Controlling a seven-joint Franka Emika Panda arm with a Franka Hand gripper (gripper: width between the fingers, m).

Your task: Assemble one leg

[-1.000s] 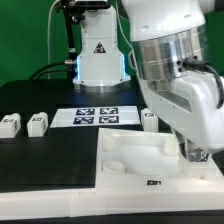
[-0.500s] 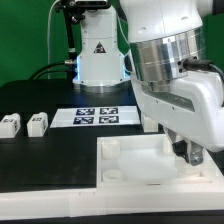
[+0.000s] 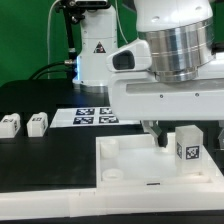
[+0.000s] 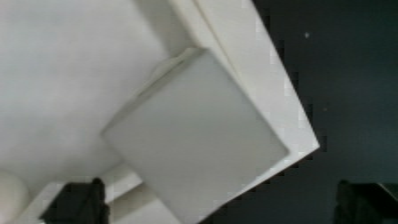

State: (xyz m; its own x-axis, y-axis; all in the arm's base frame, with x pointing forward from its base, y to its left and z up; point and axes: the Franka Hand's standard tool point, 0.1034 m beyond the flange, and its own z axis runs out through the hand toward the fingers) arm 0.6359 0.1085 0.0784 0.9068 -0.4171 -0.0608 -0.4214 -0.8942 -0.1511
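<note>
A leg (image 3: 187,146), a small white block with a tag on its front face, stands at the front right corner of the large white square top (image 3: 130,165). My gripper (image 3: 188,140) hangs over it with the jaws wide open. One dark finger (image 3: 160,134) is on each side of the leg, apart from it. In the wrist view the leg (image 4: 196,130) fills the middle as a tilted white face. The gripper (image 4: 222,200) shows there only as two dark fingertips (image 4: 80,200) far apart. Two more legs (image 3: 10,124) (image 3: 37,123) lie on the black table at the exterior view's left.
The marker board (image 3: 95,116) lies flat behind the top, in front of the arm's base (image 3: 98,60). The top has a raised rim and a corner hole (image 3: 113,173) near its front left.
The hand has turned and lifted from its low pose at the top's right side. A leg now shows between the open fingers. The leg beside the marker board is now hidden behind the hand.
</note>
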